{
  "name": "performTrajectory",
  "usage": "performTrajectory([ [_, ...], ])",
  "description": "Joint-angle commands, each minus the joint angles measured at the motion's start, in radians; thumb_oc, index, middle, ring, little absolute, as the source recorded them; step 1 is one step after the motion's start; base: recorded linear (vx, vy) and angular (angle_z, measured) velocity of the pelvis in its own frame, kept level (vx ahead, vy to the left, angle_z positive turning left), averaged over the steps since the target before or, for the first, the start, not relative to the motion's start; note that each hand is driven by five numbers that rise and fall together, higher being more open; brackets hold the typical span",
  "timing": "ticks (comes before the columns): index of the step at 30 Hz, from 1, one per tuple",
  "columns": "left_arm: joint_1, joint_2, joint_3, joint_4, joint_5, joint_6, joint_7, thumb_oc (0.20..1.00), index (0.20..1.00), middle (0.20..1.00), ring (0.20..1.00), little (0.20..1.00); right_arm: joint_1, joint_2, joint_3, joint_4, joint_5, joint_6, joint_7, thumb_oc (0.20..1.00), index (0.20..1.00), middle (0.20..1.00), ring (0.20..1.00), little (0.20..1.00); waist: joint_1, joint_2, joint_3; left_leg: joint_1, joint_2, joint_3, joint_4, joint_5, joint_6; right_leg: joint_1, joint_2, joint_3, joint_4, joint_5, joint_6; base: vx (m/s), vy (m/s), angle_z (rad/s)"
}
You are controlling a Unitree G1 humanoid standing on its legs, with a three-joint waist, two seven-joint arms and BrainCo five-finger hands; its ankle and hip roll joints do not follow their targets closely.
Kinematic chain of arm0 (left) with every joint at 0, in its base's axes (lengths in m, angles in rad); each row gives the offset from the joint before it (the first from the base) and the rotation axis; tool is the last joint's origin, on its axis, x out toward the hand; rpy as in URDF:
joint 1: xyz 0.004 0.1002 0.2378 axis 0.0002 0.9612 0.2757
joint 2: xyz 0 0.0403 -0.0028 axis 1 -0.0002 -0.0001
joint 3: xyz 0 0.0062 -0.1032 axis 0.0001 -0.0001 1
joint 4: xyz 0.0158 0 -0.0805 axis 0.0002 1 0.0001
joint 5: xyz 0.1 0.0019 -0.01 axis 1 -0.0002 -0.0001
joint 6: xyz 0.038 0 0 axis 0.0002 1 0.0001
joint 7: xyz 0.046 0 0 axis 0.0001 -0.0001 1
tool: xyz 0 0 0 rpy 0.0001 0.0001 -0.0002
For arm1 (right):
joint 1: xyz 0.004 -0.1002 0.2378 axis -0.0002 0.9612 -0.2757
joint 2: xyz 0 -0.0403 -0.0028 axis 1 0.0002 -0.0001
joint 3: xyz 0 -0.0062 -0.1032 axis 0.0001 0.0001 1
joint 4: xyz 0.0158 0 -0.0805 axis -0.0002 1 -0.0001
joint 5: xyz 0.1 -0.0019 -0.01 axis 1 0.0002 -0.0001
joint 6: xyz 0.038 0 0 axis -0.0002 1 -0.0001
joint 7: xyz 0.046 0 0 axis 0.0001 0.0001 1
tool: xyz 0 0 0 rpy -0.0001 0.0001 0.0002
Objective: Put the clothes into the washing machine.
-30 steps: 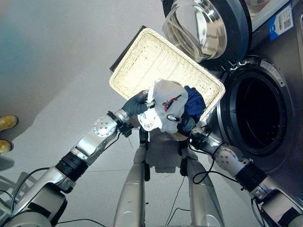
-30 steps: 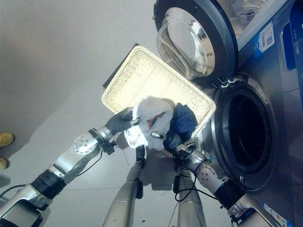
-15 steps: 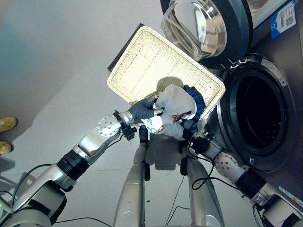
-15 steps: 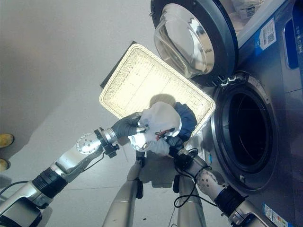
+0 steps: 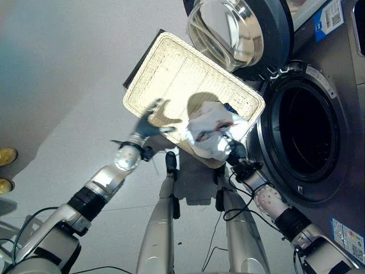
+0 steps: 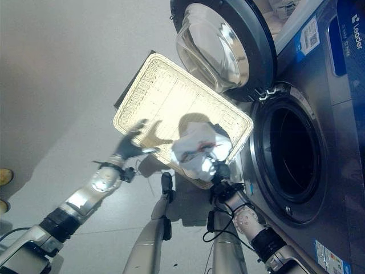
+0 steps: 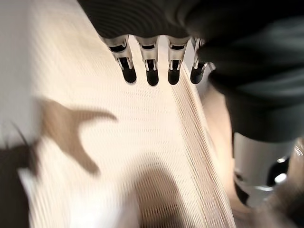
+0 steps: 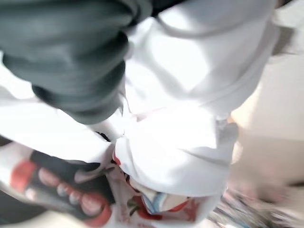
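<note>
In the left eye view our right hand point(image 5: 232, 152) sits under a bundle of clothes point(image 5: 208, 130), mostly white with a red and dark print and a dark blue piece at its far edge. The bundle hangs over the corner of the wicker basket point(image 5: 165, 68) that lies nearest the machine. The open drum point(image 5: 311, 134) of the washing machine point(image 5: 348, 103) lies at about three o'clock from the bundle, near but apart, with the basket corner and the drum's rim between them. The round glass door point(image 5: 228, 28) stands swung open at about one o'clock. Our left hand point(image 5: 149, 123) is at nine o'clock from the clothes, fingers spread and holding nothing, over the basket's near edge.

The right eye view gives the same layout: the clothes point(image 6: 197, 149) on the right hand point(image 6: 219, 170), the drum point(image 6: 291, 154) to their three o'clock, and the left hand point(image 6: 130, 145) well out to the nine o'clock side. We judge the right arm to be the one nearer the opening, so the carry would go sideways toward three o'clock.

In the left wrist view the left hand's fingers point(image 7: 151, 71) reach out straight over the pale weave of the basket point(image 7: 142, 137), touching nothing.

In the right wrist view the white printed cloth point(image 8: 190, 118) presses right against the dark cover of the right hand point(image 8: 66, 52). Its fingers are buried in the fabric, curled round it.
</note>
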Motion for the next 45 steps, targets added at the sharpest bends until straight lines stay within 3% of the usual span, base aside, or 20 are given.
performTrajectory([
  [1, 0.012, -0.031, 0.013, -0.022, -0.021, -0.052, 0.082, 1.000, 1.000, 1.000, 1.000, 1.000, 0.022, 0.010, -0.043, -0.092, 0.098, -0.099, 0.040, 0.200, 0.200, 0.200, 0.200, 0.200, -0.019, 0.010, -0.010, 0.004, -0.104, 0.042, 0.053, -0.111, 0.022, 0.053, 0.035, -0.035, -0.108, 0.031, 0.039, 0.03, -0.007, 0.00],
  [5, 0.072, -0.094, 0.082, 0.091, -0.077, -0.128, 0.113, 1.000, 1.000, 1.000, 1.000, 1.000, 0.056, 0.057, -0.182, -0.042, 0.343, -0.245, 0.119, 0.200, 0.200, 0.200, 0.200, 0.200, -0.034, 0.015, -0.010, -0.001, -0.100, 0.059, 0.058, -0.119, 0.018, 0.041, 0.036, -0.029, -0.104, 0.030, 0.039, 0.04, -0.009, -0.07],
  [13, 0.078, -0.136, 0.090, 0.233, -0.127, -0.190, 0.078, 1.000, 1.000, 1.000, 1.000, 1.000, -0.046, 0.034, -0.378, 0.045, 0.513, -0.416, 0.088, 0.200, 0.200, 0.200, 0.200, 0.200, -0.038, 0.031, -0.010, -0.009, -0.096, 0.078, 0.075, -0.132, 0.013, 0.033, 0.031, -0.030, -0.098, 0.026, 0.044, 0.04, -0.019, -0.17],
  [15, 0.076, -0.143, 0.092, 0.300, -0.156, -0.219, 0.037, 1.000, 1.000, 1.000, 1.000, 1.000, -0.125, -0.003, -0.494, 0.103, 0.513, -0.531, -0.018, 0.200, 0.200, 0.200, 0.200, 0.200, -0.035, 0.041, -0.010, -0.014, -0.096, 0.085, 0.088, -0.140, 0.010, 0.027, 0.030, -0.037, -0.088, 0.021, 0.045, 0.08, -0.065, -0.15],
  [18, 0.081, -0.145, 0.082, 0.350, -0.177, -0.235, 0.001, 1.000, 1.000, 1.000, 1.000, 1.000, -0.207, -0.089, -0.604, 0.214, 0.513, -0.625, -0.135, 0.200, 0.200, 0.200, 0.200, 0.200, -0.029, 0.046, -0.010, -0.026, -0.093, 0.085, 0.103, -0.148, 0.005, 0.019, 0.027, -0.044, -0.074, 0.014, 0.048, 0.05, -0.071, -0.09],
  [20, 0.100, -0.128, 0.048, 0.358, -0.203, -0.238, -0.018, 1.000, 1.000, 1.000, 1.000, 1.000, -0.299, -0.241, -0.678, 0.337, 0.439, -0.752, -0.307, 0.200, 0.200, 0.200, 0.200, 0.200, -0.020, 0.058, -0.010, -0.040, -0.093, 0.080, 0.121, -0.156, 0.005, 0.008, 0.028, -0.050, -0.051, 0.002, 0.045, 0.07, -0.099, 0.05],
  [21, 0.105, -0.122, 0.040, 0.359, -0.209, -0.239, -0.023, 1.000, 1.000, 1.000, 1.000, 1.000, -0.323, -0.284, -0.695, 0.364, 0.422, -0.794, -0.348, 0.200, 0.200, 0.200, 0.200, 0.200, -0.018, 0.061, -0.010, -0.044, -0.092, 0.079, 0.123, -0.158, 0.005, 0.005, 0.028, -0.051, -0.044, -0.001, 0.045, 0.09, -0.085, 0.07],
  [22, 0.116, -0.099, 0.027, 0.354, -0.229, -0.243, -0.040, 1.000, 1.000, 1.000, 1.000, 1.000, -0.360, -0.382, -0.721, 0.413, 0.417, -0.912, -0.419, 0.200, 0.200, 0.200, 0.200, 0.200, -0.013, 0.066, -0.010, -0.055, -0.091, 0.075, 0.127, -0.158, 0.004, -0.007, 0.030, -0.054, -0.028, -0.007, 0.042, 0.05, -0.064, 0.05],
  [26, 0.127, -0.061, 0.005, 0.330, -0.251, -0.232, -0.050, 1.000, 1.000, 1.000, 1.000, 1.000, -0.385, -0.520, -0.749, 0.501, 0.366, -1.115, -0.589, 0.200, 0.200, 0.200, 0.200, 0.200, -0.013, 0.069, -0.010, -0.078, -0.091, 0.067, 0.135, -0.153, 0.005, -0.032, 0.040, -0.052, 0.006, -0.019, 0.036, 0.03, -0.066, 0.05],
  [28, 0.133, -0.041, -0.002, 0.310, -0.263, -0.219, -0.056, 1.000, 1.000, 1.000, 1.000, 1.000, -0.395, -0.610, -0.750, 0.570, 0.278, -1.169, -0.694, 0.200, 0.200, 0.200, 0.200, 0.200, -0.013, 0.072, -0.010, -0.084, -0.091, 0.060, 0.135, -0.149, 0.005, -0.042, 0.048, -0.048, 0.032, -0.033, 0.031, 0.04, -0.062, 0.10],
  [29, 0.140, -0.028, -0.002, 0.293, -0.272, -0.211, -0.059, 1.000, 1.000, 1.000, 1.000, 1.000, -0.388, -0.665, -0.748, 0.585, 0.221, -1.166, -0.766, 0.200, 0.200, 0.200, 0.200, 0.200, -0.016, 0.074, -0.010, -0.092, -0.089, 0.058, 0.141, -0.146, 0.005, -0.051, 0.054, -0.043, 0.053, -0.043, 0.028, 0.08, -0.067, 0.08],
  [30, 0.150, -0.027, -0.002, 0.286, -0.274, -0.211, -0.068, 1.000, 1.000, 1.000, 1.000, 1.000, -0.377, -0.703, -0.755, 0.578, 0.188, -1.110, -0.803, 0.846, 0.846, 0.846, 0.846, 0.846, -0.019, 0.078, -0.010, -0.101, -0.088, 0.055, 0.148, -0.145, 0.003, -0.061, 0.057, -0.040, 0.078, -0.056, 0.025, 0.02, -0.037, 0.03],
  [31, 0.149, -0.027, 0.000, 0.286, -0.271, -0.210, -0.071, 1.000, 1.000, 1.000, 1.000, 1.000, -0.375, -0.712, -0.758, 0.564, 0.193, -1.085, -0.797, 1.000, 1.000, 1.000, 1.000, 1.000, -0.019, 0.080, -0.010, -0.110, -0.087, 0.056, 0.148, -0.137, 0.004, -0.070, 0.058, -0.040, 0.082, -0.052, 0.023, 0.00, 0.000, 0.00],
  [33, 0.148, -0.028, -0.005, 0.286, -0.275, -0.208, -0.080, 1.000, 1.000, 1.000, 1.000, 1.000, -0.363, -0.705, -0.764, 0.516, 0.387, -0.954, -0.624, 1.000, 1.000, 1.000, 1.000, 1.000, -0.022, 0.086, -0.010, -0.111, -0.090, 0.052, 0.154, -0.141, 0.001, -0.076, 0.058, -0.036, 0.104, -0.070, 0.022, 0.03, -0.012, -0.01],
  [34, 0.147, -0.026, -0.007, 0.287, -0.272, -0.199, -0.094, 1.000, 1.000, 1.000, 1.000, 1.000, -0.355, -0.675, -0.783, 0.516, 0.513, -0.763, -0.510, 1.000, 1.000, 1.000, 1.000, 1.000, -0.021, 0.092, -0.010, -0.117, -0.093, 0.051, 0.158, -0.138, 0.001, -0.084, 0.055, -0.036, 0.115, -0.076, 0.021, 0.00, 0.000, 0.00],
  [35, 0.143, -0.024, -0.007, 0.287, -0.271, -0.198, -0.096, 1.000, 1.000, 1.000, 1.000, 1.000, -0.358, -0.667, -0.789, 0.514, 0.513, -0.729, -0.504, 1.000, 1.000, 1.000, 1.000, 1.000, -0.018, 0.094, -0.010, -0.127, -0.092, 0.051, 0.158, -0.129, 0.002, -0.093, 0.056, -0.037, 0.114, -0.067, 0.018, 0.03, -0.024, 0.01],
  [37, 0.125, -0.020, -0.038, 0.289, -0.292, -0.187, -0.112, 1.000, 1.000, 1.000, 1.000, 1.000, -0.378, -0.589, -0.739, 0.548, 0.513, -0.392, -0.501, 1.000, 1.000, 1.000, 1.000, 1.000, -0.003, 0.115, -0.010, -0.134, -0.103, 0.045, 0.162, -0.130, 0.003, -0.106, 0.053, -0.033, 0.134, -0.083, 0.014, 0.01, -0.023, 0.06],
  [39, 0.122, -0.017, -0.039, 0.288, -0.298, -0.183, -0.118, 1.000, 1.000, 1.000, 1.000, 1.000, -0.392, -0.572, -0.720, 0.552, 0.513, -0.343, -0.513, 1.000, 1.000, 1.000, 1.000, 1.000, 0.002, 0.122, -0.010, -0.141, -0.104, 0.045, 0.163, -0.128, 0.004, -0.114, 0.053, -0.034, 0.136, -0.082, 0.013, -0.02, -0.042, 0.05],
  [42, 0.113, -0.012, -0.056, 0.300, -0.305, -0.168, -0.134, 1.000, 1.000, 1.000, 1.000, 1.000, -0.423, -0.512, -0.671, 0.587, 0.513, -0.181, -0.467, 1.000, 1.000, 1.000, 1.000, 1.000, 0.020, 0.137, -0.010, -0.165, -0.107, 0.044, 0.167, -0.125, 0.006, -0.135, 0.046, -0.045, 0.151, -0.089, 0.010, -0.03, -0.073, -0.01],
  [45, 0.116, -0.027, -0.068, 0.331, -0.304, -0.165, -0.144, 1.000, 1.000, 1.000, 1.000, 1.000, -0.452, -0.455, -0.646, 0.613, 0.513, -0.143, -0.382, 1.000, 1.000, 1.000, 1.000, 1.000, 0.036, 0.155, -0.010, -0.195, -0.104, 0.043, 0.159, -0.110, 0.006, -0.165, 0.045, -0.052, 0.164, -0.090, 0.007, -0.03, -0.064, 0.00],
])
